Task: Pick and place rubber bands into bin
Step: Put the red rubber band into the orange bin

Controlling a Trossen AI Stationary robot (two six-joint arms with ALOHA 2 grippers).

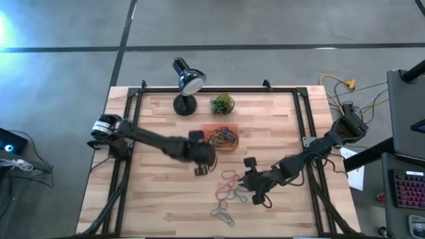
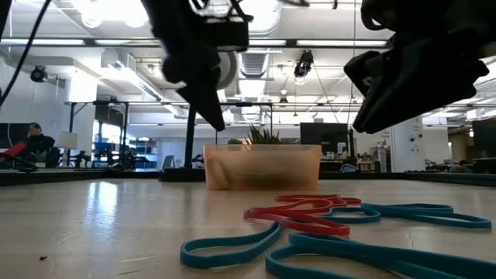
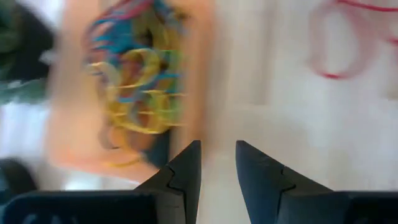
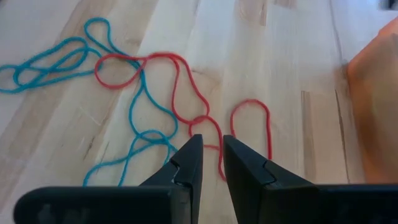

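Bright, even light falls across the wooden table (image 1: 166,199) from overhead, and a white flare burns at the overhead picture's upper-left corner. At table height, ceiling strip lights (image 2: 108,12) glare behind both arms, reducing them to black silhouettes, and the nearest rubber bands (image 2: 310,232) lie sharp and in focus. The left wrist picture is smeared by motion blur: the bin (image 3: 74,124), ahead of and to one side of the jaws, is streaked. The right wrist picture is crisp, its loops lying just beyond the jaws and casting faint shadows.
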